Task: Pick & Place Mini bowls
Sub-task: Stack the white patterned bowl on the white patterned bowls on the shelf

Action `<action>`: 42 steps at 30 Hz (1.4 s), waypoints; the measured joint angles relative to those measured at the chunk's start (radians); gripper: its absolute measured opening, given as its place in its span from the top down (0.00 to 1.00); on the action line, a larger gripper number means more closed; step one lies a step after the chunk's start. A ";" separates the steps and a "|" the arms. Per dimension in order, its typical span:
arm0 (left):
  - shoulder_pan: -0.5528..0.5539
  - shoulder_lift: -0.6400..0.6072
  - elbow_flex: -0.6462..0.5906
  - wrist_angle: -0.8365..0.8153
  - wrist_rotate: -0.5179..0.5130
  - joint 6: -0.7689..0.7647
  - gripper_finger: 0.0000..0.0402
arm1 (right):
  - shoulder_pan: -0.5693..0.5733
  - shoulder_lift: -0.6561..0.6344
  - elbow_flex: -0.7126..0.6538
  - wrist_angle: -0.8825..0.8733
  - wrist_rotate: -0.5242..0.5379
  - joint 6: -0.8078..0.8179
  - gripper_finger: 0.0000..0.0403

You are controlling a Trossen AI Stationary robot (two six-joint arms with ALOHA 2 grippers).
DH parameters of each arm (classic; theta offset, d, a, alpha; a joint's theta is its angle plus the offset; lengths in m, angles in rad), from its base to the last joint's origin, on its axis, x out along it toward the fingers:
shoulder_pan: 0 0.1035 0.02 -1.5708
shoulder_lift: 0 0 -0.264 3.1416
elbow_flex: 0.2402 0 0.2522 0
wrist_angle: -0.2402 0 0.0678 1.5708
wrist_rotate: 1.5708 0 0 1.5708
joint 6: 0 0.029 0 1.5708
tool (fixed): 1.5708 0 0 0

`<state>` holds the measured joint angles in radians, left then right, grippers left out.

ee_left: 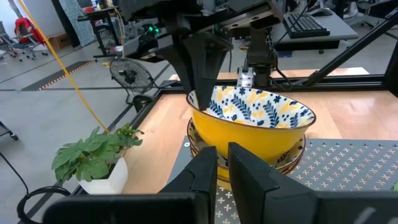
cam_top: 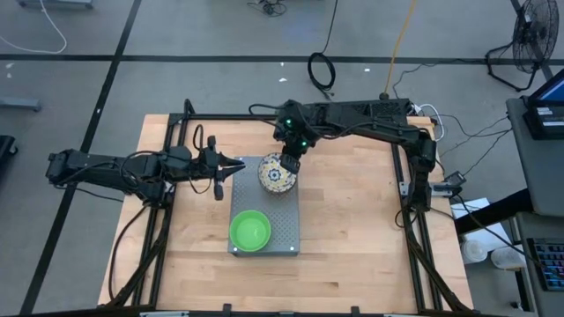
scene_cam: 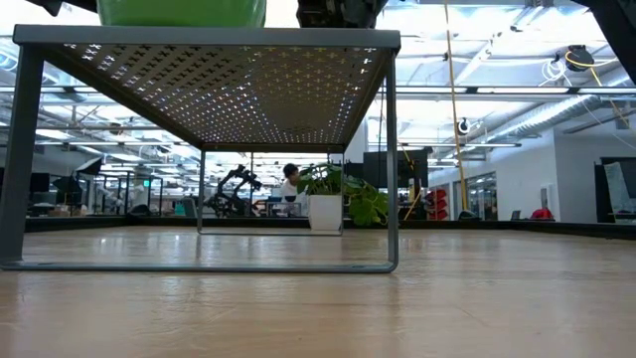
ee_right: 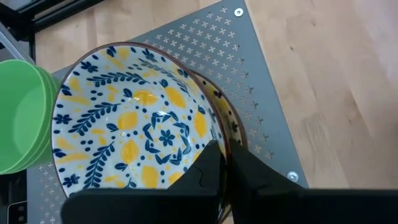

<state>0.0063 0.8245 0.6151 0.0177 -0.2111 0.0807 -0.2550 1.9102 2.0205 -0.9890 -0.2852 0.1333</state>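
A grey perforated tray point(cam_top: 284, 216) stands on the table's middle. Green mini bowls point(cam_top: 249, 231) are nested on its near half and show in the right wrist view point(ee_right: 18, 118) and low view point(scene_cam: 182, 12). On its far half, a floral bowl point(cam_top: 275, 174), cream inside and yellow outside, sits tilted on other floral bowls point(ee_left: 292, 160). My right gripper point(cam_top: 289, 164) is shut on the top bowl. My left gripper point(cam_top: 233, 169) hovers slightly open at the tray's left edge, fingers point(ee_left: 205, 171) pointing at the bowls, touching nothing. My right gripper point(ee_right: 224, 165) pinches the top floral bowl's rim point(ee_right: 214, 134), on its far-right side, one finger inside the bowl and one outside. The fingers point(ee_left: 204, 59) come from above, pointing down. The bowl point(ee_left: 252, 121) is tilted, its base still inside the floral bowl below point(ee_right: 231, 124).
A small leafy plant in a white pot point(ee_left: 93, 154) stands beyond the tray's far right corner, also in the low view point(scene_cam: 333, 199). The tray is raised on thin legs point(scene_cam: 392, 159). Bare wooden table point(cam_top: 352, 220) lies on either side of it.
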 joint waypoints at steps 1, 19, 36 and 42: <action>0.000 0.000 0.000 0.000 0.000 0.000 0.88 | 0.000 0.000 0.000 0.000 0.000 0.000 1.00; 0.000 0.000 0.000 0.000 0.000 0.000 0.88 | 0.001 -0.006 -0.101 0.051 -0.007 0.011 0.98; 0.000 0.000 0.000 -0.016 0.000 0.000 0.88 | 0.020 -0.064 -0.106 0.122 0.076 0.002 0.89; 0.000 0.000 0.000 -0.015 0.000 0.000 0.88 | 0.053 -0.088 -0.106 0.178 0.160 -0.026 0.78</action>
<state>0.0063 0.8246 0.6151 0.0025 -0.2111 0.0811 -0.2022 1.8220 1.9148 -0.8114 -0.1253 0.1074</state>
